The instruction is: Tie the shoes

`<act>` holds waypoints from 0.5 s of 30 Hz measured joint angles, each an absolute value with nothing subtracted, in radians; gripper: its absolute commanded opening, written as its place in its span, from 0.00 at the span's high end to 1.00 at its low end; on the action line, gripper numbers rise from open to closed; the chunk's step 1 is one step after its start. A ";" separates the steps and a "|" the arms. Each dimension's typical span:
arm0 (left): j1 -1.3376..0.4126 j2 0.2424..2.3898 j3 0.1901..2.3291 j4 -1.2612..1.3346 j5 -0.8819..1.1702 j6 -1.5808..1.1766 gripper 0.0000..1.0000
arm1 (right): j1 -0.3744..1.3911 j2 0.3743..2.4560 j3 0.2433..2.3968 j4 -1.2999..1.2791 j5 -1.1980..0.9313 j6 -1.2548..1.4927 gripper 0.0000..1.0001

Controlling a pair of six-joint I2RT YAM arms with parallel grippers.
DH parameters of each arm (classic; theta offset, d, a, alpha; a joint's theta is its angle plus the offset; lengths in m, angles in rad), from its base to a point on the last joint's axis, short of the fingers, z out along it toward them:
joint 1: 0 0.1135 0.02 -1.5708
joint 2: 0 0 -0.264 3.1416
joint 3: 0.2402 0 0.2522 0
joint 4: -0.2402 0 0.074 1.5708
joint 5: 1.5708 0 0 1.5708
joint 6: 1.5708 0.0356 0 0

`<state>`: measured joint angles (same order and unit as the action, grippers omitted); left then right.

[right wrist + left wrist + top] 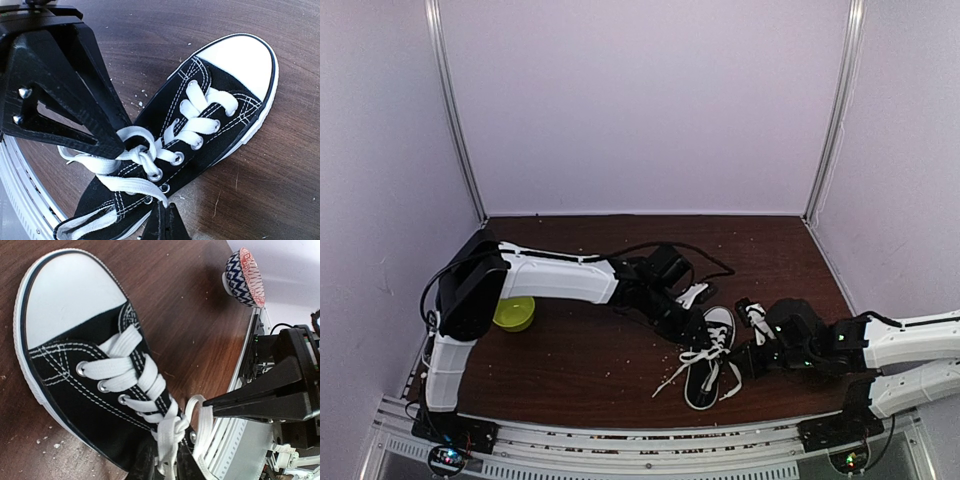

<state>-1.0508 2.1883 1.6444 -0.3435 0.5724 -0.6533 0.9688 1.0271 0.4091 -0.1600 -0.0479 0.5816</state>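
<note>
Pinching, left gripper (pixel 116 146): jaws nipped the laces (pixel 145 156) above the sneaker (pixel 220 100).
Right gripper (pixel 164 212): jaws pressed together on the laces, lower centre.

The table (pixel 580 370) is dark brown wood grain, scattered with pale specks (pixel 47 442); right of its middle and toward the near edge lies a black sneaker (pixel 718 325) on its white sole, toe cap pointing far, heel near; its white laces (pixel 685 365) trail off on the left side onto the wood. At the left side sits a yellow-green bowl (pixel 514 313); well away from the sneaker, to its right by the near edge, is a small bowl (pixel 243 277) with a blue-and-white zigzag outside and a red inside.
</note>
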 measured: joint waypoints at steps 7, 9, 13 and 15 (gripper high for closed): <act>-1.051 2.205 1.644 -0.347 0.571 -0.654 0.91 | 0.969 1.034 0.418 -0.160 -0.050 0.579 1.00; -1.051 2.207 1.644 -0.347 0.569 -0.658 0.99 | 0.969 1.034 0.422 -0.160 -0.053 0.579 1.00; -1.051 2.207 1.644 -0.340 0.564 -0.660 1.00 | 0.969 1.035 0.427 -0.161 -0.056 0.579 1.00; -1.051 2.207 1.644 -0.334 0.559 -0.661 1.00 | 0.969 1.039 0.441 -0.160 -0.056 0.579 1.00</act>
